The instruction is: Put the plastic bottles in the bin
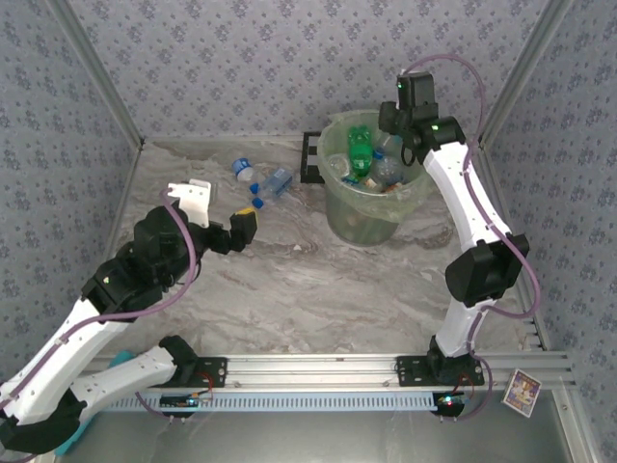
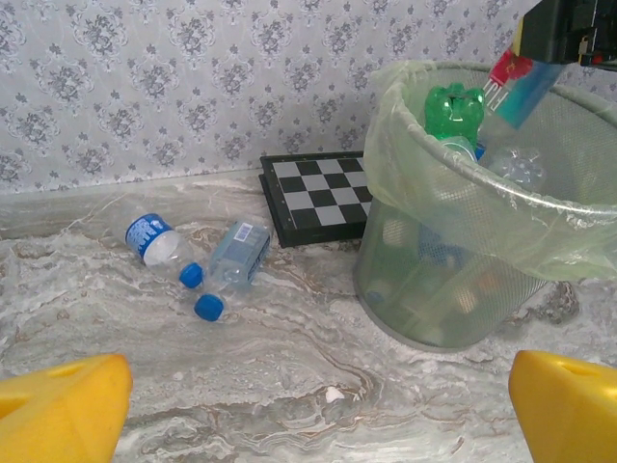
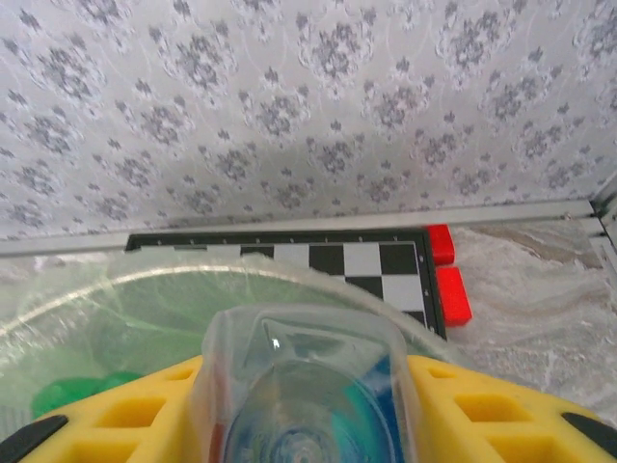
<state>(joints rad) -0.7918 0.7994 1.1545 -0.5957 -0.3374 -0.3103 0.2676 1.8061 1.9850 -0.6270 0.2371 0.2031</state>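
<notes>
The right arm is reaching out over the bin [image 1: 366, 220], which is standing toward the far right of the marbled table [image 1: 318, 289]. The right gripper [image 1: 397, 123] is hanging just above the rim. In its own wrist view, the yellow fingers [image 3: 482, 415] are pressing in from both sides on a clear bottle [image 3: 289, 347]. From the left wrist camera that bottle is showing a red and blue label, and it is tilting down into the mouth of the light-green bag. A green bottle [image 2: 453, 108] is poking up inside the bin among other clear ones. Behind the bin a folded chessboard [image 2: 323, 193] is lying flat against the far wall, with two red tabs [image 3: 451, 282] on one edge. Two bottles are lying on their sides on the table, left of the board and well apart from the bin. One is a blue-labelled bottle [image 2: 154, 239], and just beside it is a pale-labelled bottle [image 2: 236, 258]. Both have blue caps pointing toward the near edge. The left gripper [image 2: 313, 410] is hovering high over the table, facing that pair. Its yellow fingertips [image 2: 63, 405] are spread wide with nothing between them.
</notes>
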